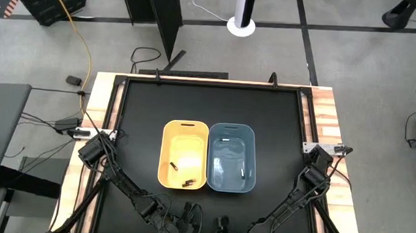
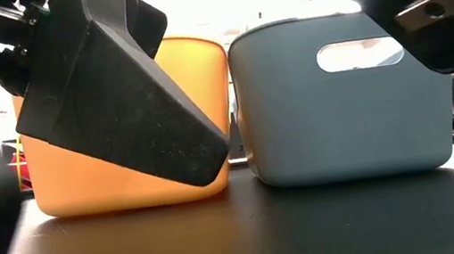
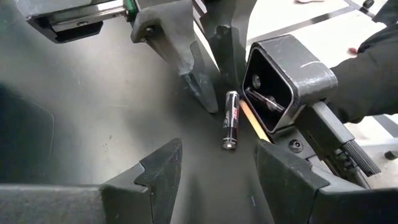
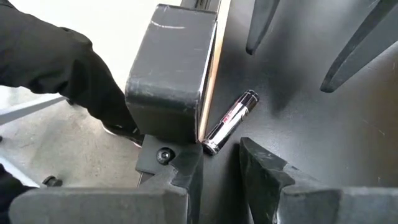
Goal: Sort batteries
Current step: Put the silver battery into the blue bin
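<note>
One dark battery with a red band [image 3: 231,119] [image 4: 230,121] lies flat on the black table near its near edge, beside the low camera's housing [image 3: 286,81]. My left gripper [image 3: 217,180] is open, a little short of the battery's silvery end. My right gripper [image 4: 221,165] is open too, and comes at the battery from the opposite side, its fingertips standing on either side of the other end without plainly touching it. The yellow bin [image 1: 184,155] holds three dark batteries [image 1: 187,181] on its floor. A dark one [image 1: 242,174] lies in the blue bin [image 1: 231,156].
The two bins stand side by side at mid-table, far from both grippers. The camera housing [image 4: 171,68] and a wooden edge strip [image 4: 208,93] lie right beside the battery. A person's dark trouser leg shows beyond the table's near edge. In the low view a finger [image 2: 115,99] blocks the yellow bin.
</note>
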Controlling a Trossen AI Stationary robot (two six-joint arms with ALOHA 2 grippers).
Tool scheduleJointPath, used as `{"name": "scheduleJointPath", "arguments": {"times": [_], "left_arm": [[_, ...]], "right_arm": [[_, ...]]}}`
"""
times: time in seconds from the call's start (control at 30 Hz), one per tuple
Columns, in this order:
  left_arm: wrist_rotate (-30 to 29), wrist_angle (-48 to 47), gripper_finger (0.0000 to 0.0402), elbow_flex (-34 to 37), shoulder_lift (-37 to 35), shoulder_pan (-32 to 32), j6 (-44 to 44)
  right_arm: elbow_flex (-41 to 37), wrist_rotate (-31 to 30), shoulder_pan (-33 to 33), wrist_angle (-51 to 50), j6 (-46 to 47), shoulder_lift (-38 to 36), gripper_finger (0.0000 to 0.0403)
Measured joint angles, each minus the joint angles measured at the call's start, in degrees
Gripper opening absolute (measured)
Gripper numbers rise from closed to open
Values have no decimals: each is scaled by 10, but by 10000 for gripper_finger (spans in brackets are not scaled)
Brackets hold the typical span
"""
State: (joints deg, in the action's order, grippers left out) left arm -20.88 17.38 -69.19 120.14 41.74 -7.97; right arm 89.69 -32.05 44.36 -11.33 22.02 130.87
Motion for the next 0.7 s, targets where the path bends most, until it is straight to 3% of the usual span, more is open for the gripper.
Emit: {"name": "scheduleJointPath", "arguments": {"times": [0.17, 0.33, 0.47, 0.7], "left_arm": [[0, -15, 197, 0, 0, 0, 0], [-7, -23, 197, 0, -1, -1, 1], [-8, -27, 197, -1, -2, -3, 1], [-23, -41, 196, -3, -9, -3, 3]], "right_arm": [[-1, -3, 0, -9, 2, -10, 118], [0, -65, -13, -31, 17, -24, 116], [-2, -35, -13, -57, 43, -22, 108], [-1, -34, -12, -51, 36, -23, 108]]}}
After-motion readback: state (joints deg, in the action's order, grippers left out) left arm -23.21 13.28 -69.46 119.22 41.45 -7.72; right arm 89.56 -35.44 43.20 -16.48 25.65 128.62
